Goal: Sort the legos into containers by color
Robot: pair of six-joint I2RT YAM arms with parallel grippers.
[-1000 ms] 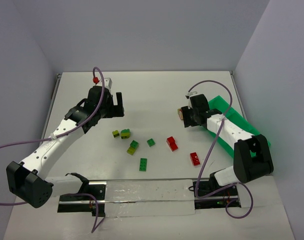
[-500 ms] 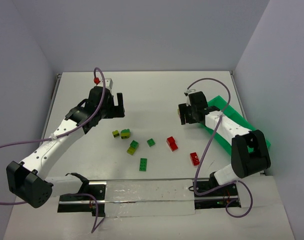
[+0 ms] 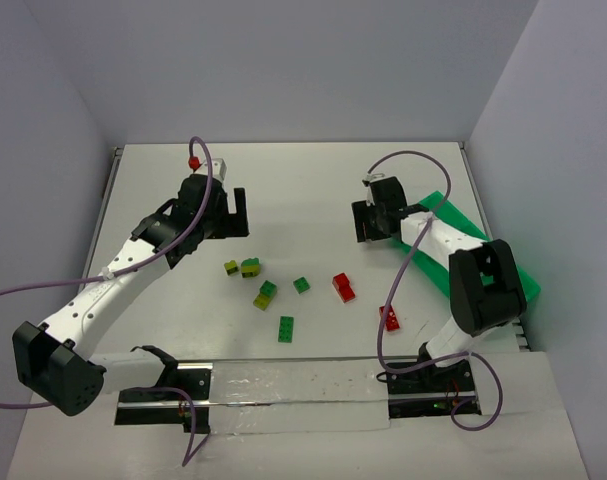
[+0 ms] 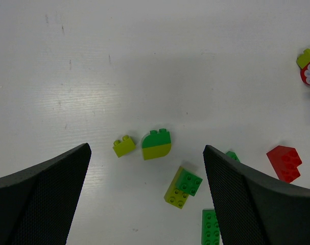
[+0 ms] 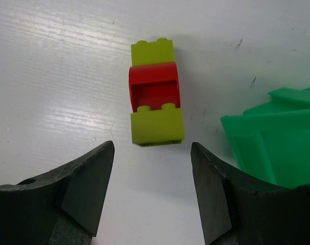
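Two empty hands, left hand (image 3: 231,212) spread wide above scattered legos (image 4: 156,145), right hand (image 5: 152,153) parted, red-and-yellow-green brick (image 5: 155,107) just beyond its fingertips on the counter (image 5: 52,76), green tray (image 5: 269,138) to its right

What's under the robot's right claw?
A brick stack, yellow-green, red, yellow-green, lies on the table below the open right gripper, beside the green tray. From above, the gripper covers it.

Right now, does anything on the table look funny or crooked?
The bright green plastic tray sits slanted on the white table, and a yellow-green and red stacked brick lies tipped on its side beside it.
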